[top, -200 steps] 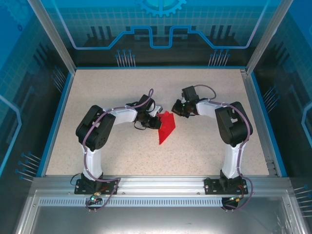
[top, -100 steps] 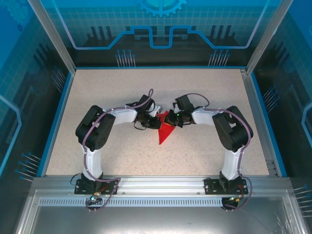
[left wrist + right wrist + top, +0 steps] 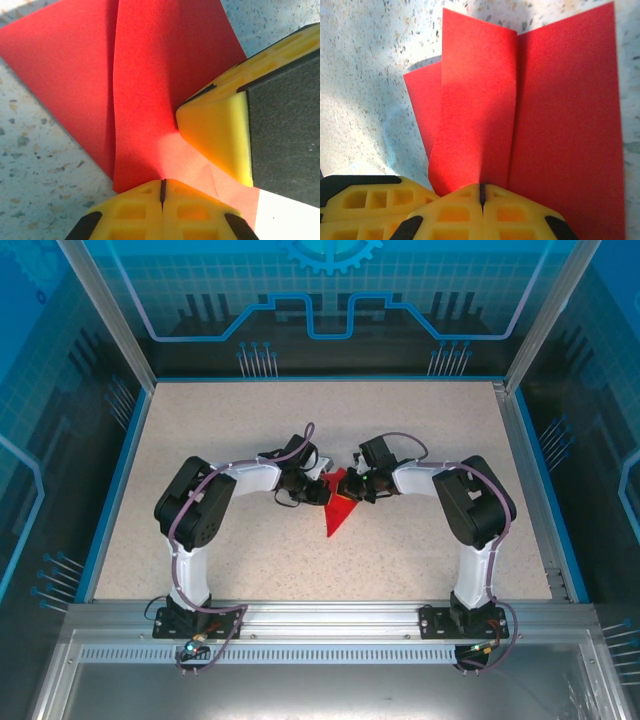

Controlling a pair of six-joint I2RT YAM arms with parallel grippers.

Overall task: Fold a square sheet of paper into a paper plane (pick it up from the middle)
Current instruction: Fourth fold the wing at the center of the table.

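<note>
Fingers of both my arms meet over the middle of the speckled beige desk [image 3: 250, 430] in the top view. My left fingers [image 3: 323, 491] come in from the left and my right fingers [image 3: 354, 486] from the right. Beneath them lies the thin bright red paper sheet [image 3: 338, 514], folded so that it narrows to a point aimed at my bases. Behind the desk stands a blue back panel [image 3: 330, 300] printed with a gear and circuit lines.

The left wrist view is closer. My left fingers [image 3: 162, 187], yellow with moulded pockets, are pressed together, their seam a thin dark line, with the tips on the sheet [image 3: 150, 75]. Whether a layer is caught between them I cannot tell. A long fold runs away from the tips, one red layer lapping another. One yellow finger of my right arm [image 3: 215, 135], black-backed, sits on the sheet just beside them.

In the right wrist view my right fingers [image 3: 481, 192] are likewise pressed together at the sheet [image 3: 565, 130]. A narrow flap rises beside the wider flat panel and shades the desk [image 3: 370, 75]. A yellow finger of my left arm [image 3: 365, 200] lies just beside my right ones.
</note>
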